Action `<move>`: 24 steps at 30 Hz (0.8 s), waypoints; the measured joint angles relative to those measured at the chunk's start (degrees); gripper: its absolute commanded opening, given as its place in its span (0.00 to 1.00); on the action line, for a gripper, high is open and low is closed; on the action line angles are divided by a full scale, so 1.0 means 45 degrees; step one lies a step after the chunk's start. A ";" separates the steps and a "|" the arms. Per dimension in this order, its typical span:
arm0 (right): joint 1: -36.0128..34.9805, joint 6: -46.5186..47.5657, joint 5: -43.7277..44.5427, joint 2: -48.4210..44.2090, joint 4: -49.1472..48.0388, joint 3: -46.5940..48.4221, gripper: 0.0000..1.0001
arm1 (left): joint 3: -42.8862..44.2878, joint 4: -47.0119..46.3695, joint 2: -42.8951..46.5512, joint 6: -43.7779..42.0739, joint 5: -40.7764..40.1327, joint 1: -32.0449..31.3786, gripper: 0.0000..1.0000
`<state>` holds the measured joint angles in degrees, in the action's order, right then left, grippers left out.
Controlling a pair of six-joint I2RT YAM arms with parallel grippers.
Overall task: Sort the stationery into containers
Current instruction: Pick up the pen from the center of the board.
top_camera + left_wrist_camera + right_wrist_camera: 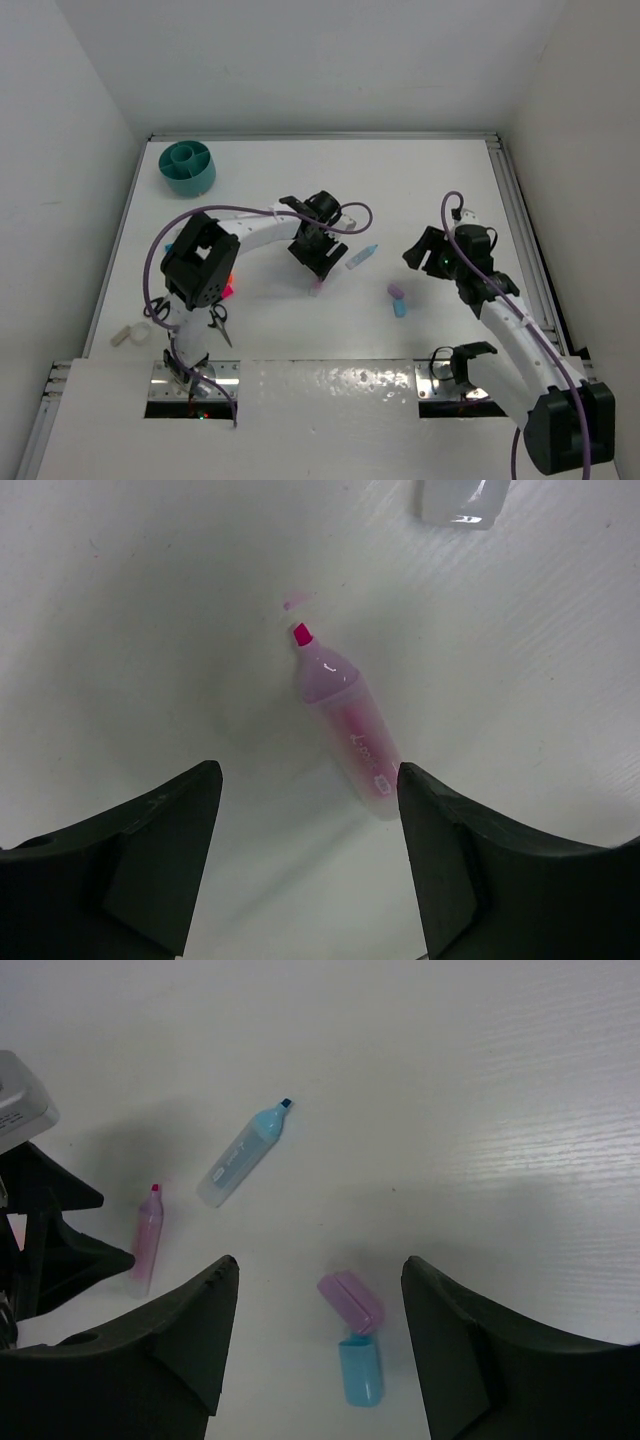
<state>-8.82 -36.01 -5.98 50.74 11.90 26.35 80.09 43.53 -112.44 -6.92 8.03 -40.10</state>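
Observation:
A pink marker (350,725) lies on the white table just ahead of my open left gripper (310,790), its near end by the right finger; it also shows in the top view (316,288) and right wrist view (146,1243). A light-blue marker (362,257) lies to its right (240,1155). My right gripper (318,1285) is open above a purple eraser (351,1301) and a blue eraser (360,1369), which touch (397,300). The teal cup (188,167) stands far left. Scissors (219,322), a flat pink piece and an orange piece lie near the left arm's base.
A small tan eraser (127,336) lies at the near left. A metal rail (520,215) runs along the table's right edge. White walls close the back and sides.

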 measured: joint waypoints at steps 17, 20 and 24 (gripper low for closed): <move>-0.0491 0.0097 0.0267 0.0583 0.0219 -0.0053 0.69 | -0.1064 -0.1472 -0.0063 0.0418 0.0087 -0.0238 0.26; -0.0505 0.0107 0.0253 0.0690 0.0316 -0.0068 0.69 | -0.1151 -0.1588 -0.0015 0.0398 0.0238 -0.0238 0.08; -0.0515 0.0248 0.0107 0.1107 0.0476 -0.0068 0.66 | -0.1438 -0.1894 0.0151 0.0253 0.0427 -0.0238 0.00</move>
<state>-11.14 -34.89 -5.50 55.72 14.04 26.04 73.63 35.00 -111.77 -5.78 9.96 -41.17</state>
